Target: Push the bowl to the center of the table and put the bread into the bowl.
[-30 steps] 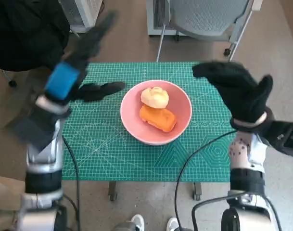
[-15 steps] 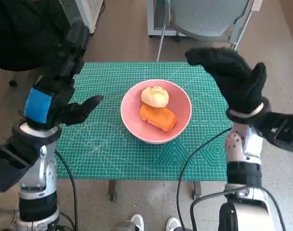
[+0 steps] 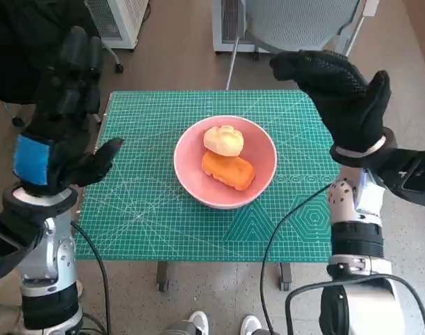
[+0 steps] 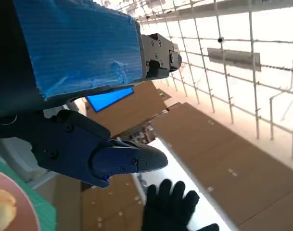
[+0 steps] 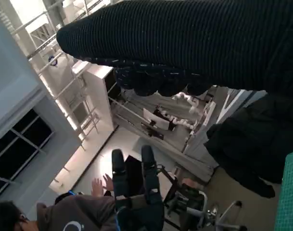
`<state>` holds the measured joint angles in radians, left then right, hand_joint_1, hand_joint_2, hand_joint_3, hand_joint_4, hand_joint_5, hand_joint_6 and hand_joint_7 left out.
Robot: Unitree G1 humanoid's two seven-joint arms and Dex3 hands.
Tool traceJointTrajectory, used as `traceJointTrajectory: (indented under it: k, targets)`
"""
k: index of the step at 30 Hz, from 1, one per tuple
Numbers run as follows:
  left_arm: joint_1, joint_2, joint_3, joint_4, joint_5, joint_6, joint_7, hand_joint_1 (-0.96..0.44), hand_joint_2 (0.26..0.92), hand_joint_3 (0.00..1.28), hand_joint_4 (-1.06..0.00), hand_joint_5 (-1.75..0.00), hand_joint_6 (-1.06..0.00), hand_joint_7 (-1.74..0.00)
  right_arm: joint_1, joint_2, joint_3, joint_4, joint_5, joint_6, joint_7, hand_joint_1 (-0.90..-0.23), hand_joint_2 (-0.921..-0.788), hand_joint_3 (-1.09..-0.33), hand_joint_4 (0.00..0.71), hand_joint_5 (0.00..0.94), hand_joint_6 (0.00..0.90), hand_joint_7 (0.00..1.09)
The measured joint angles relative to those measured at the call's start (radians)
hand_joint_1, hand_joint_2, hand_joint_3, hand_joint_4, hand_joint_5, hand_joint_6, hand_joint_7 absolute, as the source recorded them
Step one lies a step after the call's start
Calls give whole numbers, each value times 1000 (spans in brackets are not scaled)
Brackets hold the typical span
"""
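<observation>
You are looking at a task that appears essentially finished: the pink bowl (image 3: 225, 162) is sitting about in the middle of the green cutting mat (image 3: 163, 209) that covers the table, and it is holding both a pale round bun (image 3: 223, 140) and an orange loaf-shaped bread (image 3: 228, 171), the two lying touching each other inside it. Your left hand (image 3: 65, 139) is hovering off the mat's left edge, well apart from the bowl, its fingers spread and gripping nothing. Your right hand (image 3: 341, 94) is raised over the mat's far right corner, also well clear of the bowl, fingers extended and apart with nothing in them. Judging from this, nothing is left but to bring both arms to rest; no bread is showing anywhere outside the bowl, and the bowl is needing no further nudging.
</observation>
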<state>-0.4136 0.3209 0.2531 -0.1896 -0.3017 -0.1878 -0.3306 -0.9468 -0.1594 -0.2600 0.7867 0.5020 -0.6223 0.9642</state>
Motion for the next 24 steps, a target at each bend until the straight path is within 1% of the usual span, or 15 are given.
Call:
traceJointTrajectory:
  k: [5,10,12,19,24]
  targets:
    - [0,-14,-5,0,-17,3,2,-484,921,234,1,1,-95,-7,-15,-2,1,20,-8,-4,-2,-640,-921,-647,206,4,247,6]
    - [-7,-37,-27,16,-19,3,6,-473,921,223,1,1,-71,-1,-38,-7,2,43,-34,-3,-26,-640,-921,-651,207,4,243,3]
    - [-17,-51,-41,34,-15,1,10,-478,921,225,1,1,-63,0,-50,-7,2,51,-38,-3,-36,-639,-921,-652,205,3,238,1]
    - [-87,-88,-89,129,68,-51,41,-531,921,245,1,1,-46,0,-94,-2,8,68,-52,-3,-68,-638,-921,-659,201,0,226,0]
    - [-142,-94,-108,198,111,-87,52,-557,921,253,1,1,-41,0,-102,8,12,69,-67,-4,-78,-637,-921,-663,196,0,221,0]
